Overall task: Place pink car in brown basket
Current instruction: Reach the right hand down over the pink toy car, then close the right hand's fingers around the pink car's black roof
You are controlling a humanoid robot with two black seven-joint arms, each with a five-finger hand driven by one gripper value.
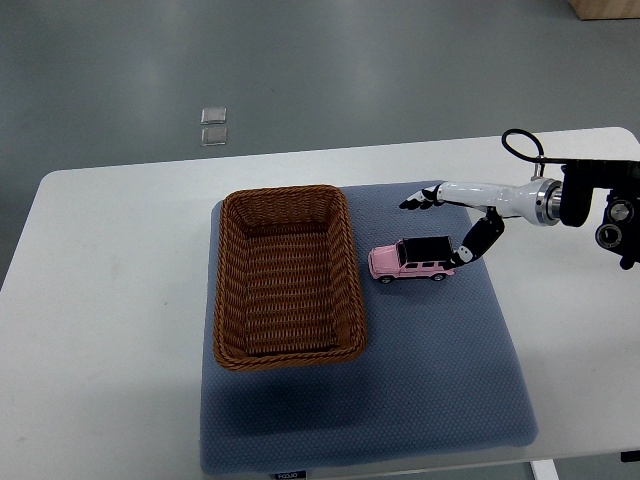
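A white desk [110,330] fills most of the top view, and on it lies a blue-grey mat [440,370] that carries the task's things. On the mat's left half sits the brown basket [288,275], a rectangular wicker one with its long axis running away from the robot; nothing lies inside it.

The right arm [590,200] comes in from the picture's right edge, held roughly level across the desk's far right part, its white forearm reaching leftward. The right robot hand [455,215] is spread wide — the upper fingers [418,200] stretch out flat toward the left, above and beyond the car, while the dark thumb [478,243] angles down and to the left so that its tip sits at the car's rear end, touching it or just short of it; which, I cannot tell. The hand holds nothing.

The pink car [412,262] stands on its wheels on the mat, just right of the basket and clear of its rim. Its long axis runs left to right, the black roof uppermost, the nose pointing left toward the basket.
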